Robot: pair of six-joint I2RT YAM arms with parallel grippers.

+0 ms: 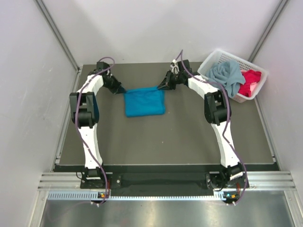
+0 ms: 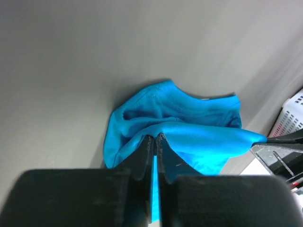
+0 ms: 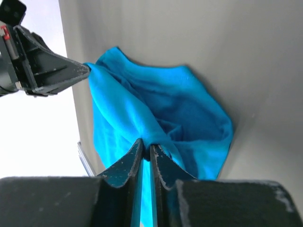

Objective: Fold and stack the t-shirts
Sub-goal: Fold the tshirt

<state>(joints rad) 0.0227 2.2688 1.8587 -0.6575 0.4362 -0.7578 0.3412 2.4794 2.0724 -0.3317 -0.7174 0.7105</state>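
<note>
We hold the teal shirt [image 1: 144, 101] by its far corners, left gripper [image 2: 155, 138] and right gripper [image 3: 146, 144] each with jaws clamped on cloth above the table [image 1: 165, 137].

One t-shirt [image 1: 144, 101] lies at the worktop's [image 1: 165, 137] far middle, its far-left corner between the left arm's fingers [image 2: 142, 156], its far-right corner between the right arm's fingers [image 3: 128, 163]. A basket [image 1: 208, 60] at the far-right corner holds two more t-shirts [image 1: 227, 75].

Red-pink t-shirt [image 1: 251, 80] partly beneath the grey-blue t-shirt [image 1: 226, 75]; basket [image 2: 291, 118] partly beyond the left-wrist view's edge.
</note>
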